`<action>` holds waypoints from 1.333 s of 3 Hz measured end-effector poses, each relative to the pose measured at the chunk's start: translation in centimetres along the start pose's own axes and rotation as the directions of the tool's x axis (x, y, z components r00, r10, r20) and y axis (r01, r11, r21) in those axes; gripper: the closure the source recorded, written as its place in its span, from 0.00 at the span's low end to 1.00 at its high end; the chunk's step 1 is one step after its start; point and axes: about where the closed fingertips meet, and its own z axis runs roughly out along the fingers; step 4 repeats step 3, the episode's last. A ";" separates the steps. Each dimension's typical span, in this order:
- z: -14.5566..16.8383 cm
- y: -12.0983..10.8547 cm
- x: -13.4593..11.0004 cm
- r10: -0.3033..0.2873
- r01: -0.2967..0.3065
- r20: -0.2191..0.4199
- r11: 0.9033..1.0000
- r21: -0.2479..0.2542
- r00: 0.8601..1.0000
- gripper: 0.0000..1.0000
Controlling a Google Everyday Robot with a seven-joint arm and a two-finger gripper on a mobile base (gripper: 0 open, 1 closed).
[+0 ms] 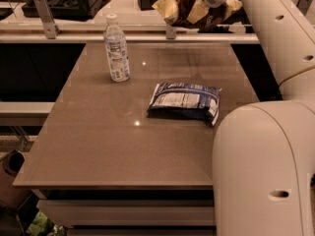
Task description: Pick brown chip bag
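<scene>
Most of our job looks done, we think: up near twelve o'clock, our claw [207, 14] pinches the brown chip bag [172, 6] in the air above the tabletop [98, 146], so only holding tight is left.

The robot's arm [275, 38] is smooth, glossy off-white, built of bulky, rounded shells with small dark oval recesses in them; a seam rings one joint. Its pincer [210, 14], seemingly off-white too, sits at the top of frame, half hidden by the brown chip bag [177, 6]
</scene>
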 end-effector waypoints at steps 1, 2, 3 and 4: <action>-2.4 -0.8 -0.8 -0.012 0.012 0.014 1.000 0.024 1.000 1.00; -7.0 -0.5 -1.6 -0.038 0.036 0.025 0.997 0.063 0.999 1.00; -6.8 -0.1 -1.5 -0.041 0.040 0.021 0.998 0.056 0.999 1.00; -6.8 -0.1 -1.5 -0.041 0.040 0.021 0.998 0.056 0.999 1.00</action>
